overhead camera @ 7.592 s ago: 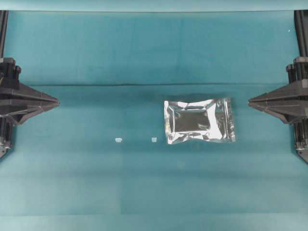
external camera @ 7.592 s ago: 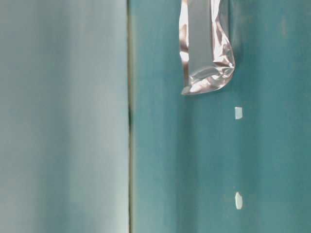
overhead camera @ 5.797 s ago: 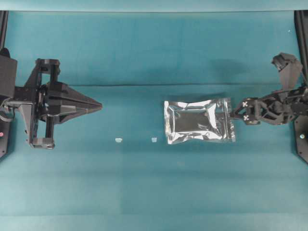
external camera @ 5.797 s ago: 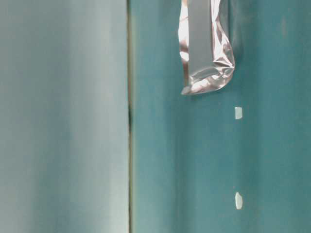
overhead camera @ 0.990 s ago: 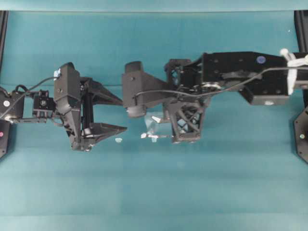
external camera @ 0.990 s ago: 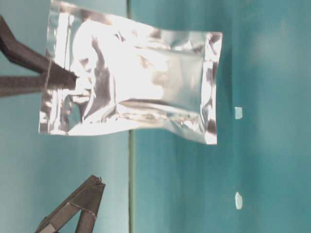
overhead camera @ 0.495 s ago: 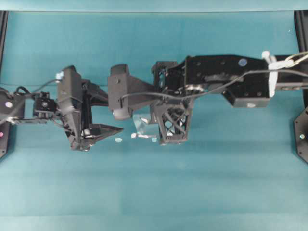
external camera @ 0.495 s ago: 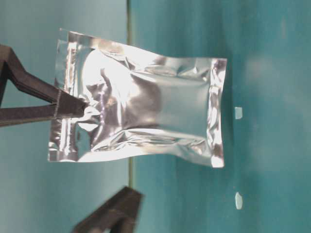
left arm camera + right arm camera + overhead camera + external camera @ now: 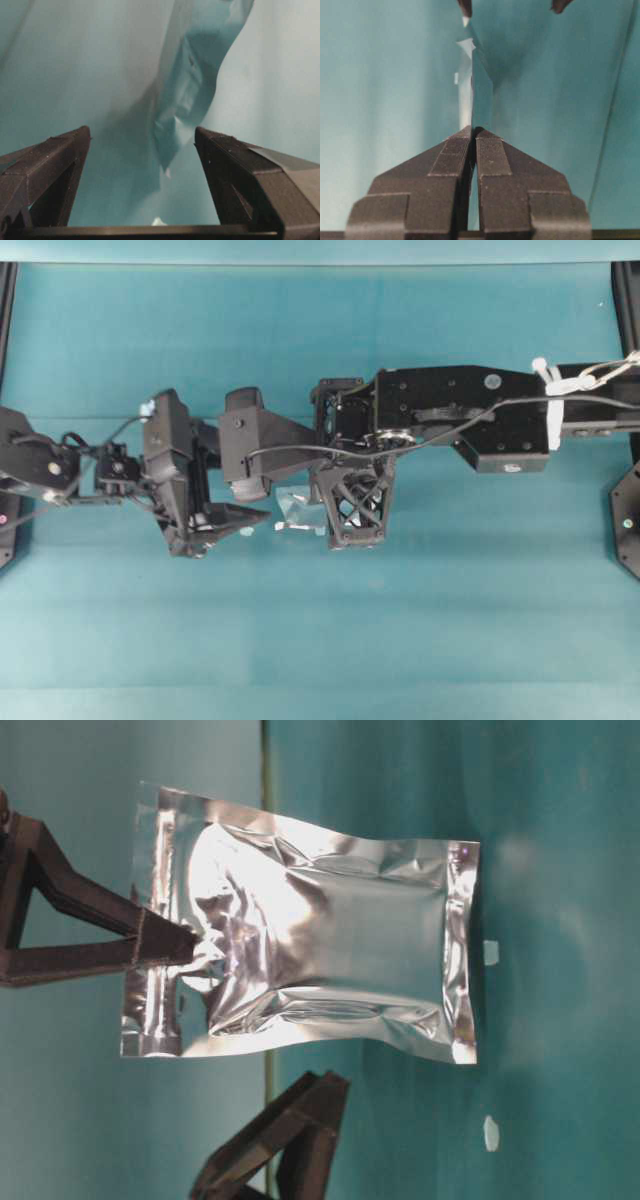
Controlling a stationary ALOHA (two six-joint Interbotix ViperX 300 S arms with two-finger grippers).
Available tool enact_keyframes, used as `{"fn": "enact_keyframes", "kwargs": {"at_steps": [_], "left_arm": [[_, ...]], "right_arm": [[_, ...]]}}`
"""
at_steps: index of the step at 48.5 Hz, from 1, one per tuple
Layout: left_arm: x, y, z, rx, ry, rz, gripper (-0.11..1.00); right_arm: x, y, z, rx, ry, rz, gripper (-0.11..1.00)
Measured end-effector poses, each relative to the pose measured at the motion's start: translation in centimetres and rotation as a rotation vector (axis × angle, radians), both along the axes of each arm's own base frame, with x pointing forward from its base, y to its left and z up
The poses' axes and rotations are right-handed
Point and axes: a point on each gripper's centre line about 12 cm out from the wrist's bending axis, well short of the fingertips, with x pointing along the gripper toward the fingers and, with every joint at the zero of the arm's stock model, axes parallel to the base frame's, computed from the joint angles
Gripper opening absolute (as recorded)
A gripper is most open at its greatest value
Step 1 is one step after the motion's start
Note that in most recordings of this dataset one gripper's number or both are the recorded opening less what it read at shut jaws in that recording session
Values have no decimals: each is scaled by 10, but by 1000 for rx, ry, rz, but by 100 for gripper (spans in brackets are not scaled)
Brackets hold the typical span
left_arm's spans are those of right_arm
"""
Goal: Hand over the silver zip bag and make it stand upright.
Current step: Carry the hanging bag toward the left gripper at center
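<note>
Silver zip bag (image 9: 320,960) hangs pinched in the right gripper's (image 9: 472,131) fingers; left gripper (image 9: 142,137) fingers spread wide beside it.

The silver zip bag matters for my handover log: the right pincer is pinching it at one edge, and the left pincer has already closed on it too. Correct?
Not quite. The right pincer does pinch the silver zip bag at one edge, but the left pincer is wide open, with the bag hanging between its fingers, apart from them. The left wrist view shows this.

four cams, all sharing the silver zip bag (image 9: 300,950)

overhead looks straight down from afar; the sideways table-level cam sits close beside it; wrist cams face it from opposite ends.
</note>
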Motion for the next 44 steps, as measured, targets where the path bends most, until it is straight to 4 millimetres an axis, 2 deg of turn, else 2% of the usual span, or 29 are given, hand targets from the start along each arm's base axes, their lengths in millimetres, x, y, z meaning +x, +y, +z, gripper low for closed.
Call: {"fn": "enact_keyframes", "kwargs": {"at_steps": [19, 28, 36, 44], "left_arm": [[16, -23, -14, -27, -23, -58, 91], [29, -20, -19, -17, -20, -53, 91], [41, -4, -32, -15, -8, -12, 91], [53, -3, -50, -17, 7, -9, 91]], "right_arm": [[1, 2, -4, 0, 8, 5, 2], [2, 3, -4, 0, 8, 8, 2], [2, 5, -4, 0, 8, 12, 2], [2, 5, -4, 0, 8, 12, 2]]}}
